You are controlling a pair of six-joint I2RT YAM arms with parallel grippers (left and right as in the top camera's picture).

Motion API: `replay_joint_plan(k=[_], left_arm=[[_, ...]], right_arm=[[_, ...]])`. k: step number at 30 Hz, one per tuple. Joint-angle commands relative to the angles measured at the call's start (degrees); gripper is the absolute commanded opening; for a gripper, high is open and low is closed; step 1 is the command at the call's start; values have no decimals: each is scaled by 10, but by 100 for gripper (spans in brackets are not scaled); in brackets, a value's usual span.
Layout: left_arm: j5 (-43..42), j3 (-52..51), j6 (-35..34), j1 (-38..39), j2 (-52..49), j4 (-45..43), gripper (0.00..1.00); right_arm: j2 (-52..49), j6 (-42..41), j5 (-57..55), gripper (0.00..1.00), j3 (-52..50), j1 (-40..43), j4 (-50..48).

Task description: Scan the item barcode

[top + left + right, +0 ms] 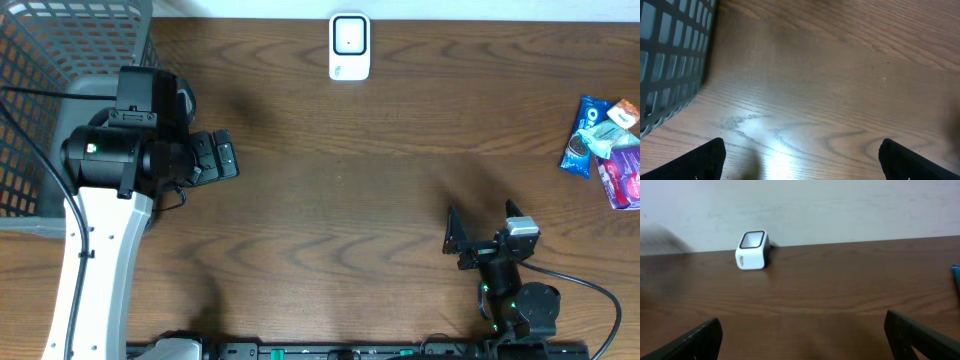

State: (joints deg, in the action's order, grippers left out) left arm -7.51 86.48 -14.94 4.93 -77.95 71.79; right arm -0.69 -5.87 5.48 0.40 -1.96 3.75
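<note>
The left gripper [228,157] sits at the left of the overhead frame with its black jaws spread wide and nothing between them. In its own wrist view the two dark fingertips [705,159] stand at the bottom corners, with bare table between. Behind that arm, in the upper left corner, is a grey plastic basket [60,45] whose walls are an open square mesh. One curved wall of it shows at the left edge of the left wrist view.

The table [340,190] is dark brown wood with a long, wavy grain and a slight sheen that catches a patch of light. At the top centre stands the scanner [349,46], a small white box with rounded corners and a dark-rimmed window on its face. It is close to the pale wall.

Low and right of centre, the right gripper [482,222] is also opened wide and empty, its fingers pointing up the frame. At the far right edge lie the snack packets [605,150], glossy crinkled wrappers overlapping in a small heap. One is blue with white print, one purple. They are well apart from both grippers and from the scanner. I cannot make out a barcode on them.
</note>
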Motion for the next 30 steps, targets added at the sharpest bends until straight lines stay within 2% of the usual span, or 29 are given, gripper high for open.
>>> replay_joint_plan(k=[1,6,12,30], left_arm=[[3,10,7,-2,1,2,98],[3,10,7,-2,1,2,98],[3,10,8,-2,1,2,98],[3,10,7,-2,1,2,98]], right_arm=[[4,6,-13,99,-1,1,5],[4,9,-16,99,-1,1,6],[4,57,-22,99,-1,2,7],[4,63,-34,99,-1,1,8]])
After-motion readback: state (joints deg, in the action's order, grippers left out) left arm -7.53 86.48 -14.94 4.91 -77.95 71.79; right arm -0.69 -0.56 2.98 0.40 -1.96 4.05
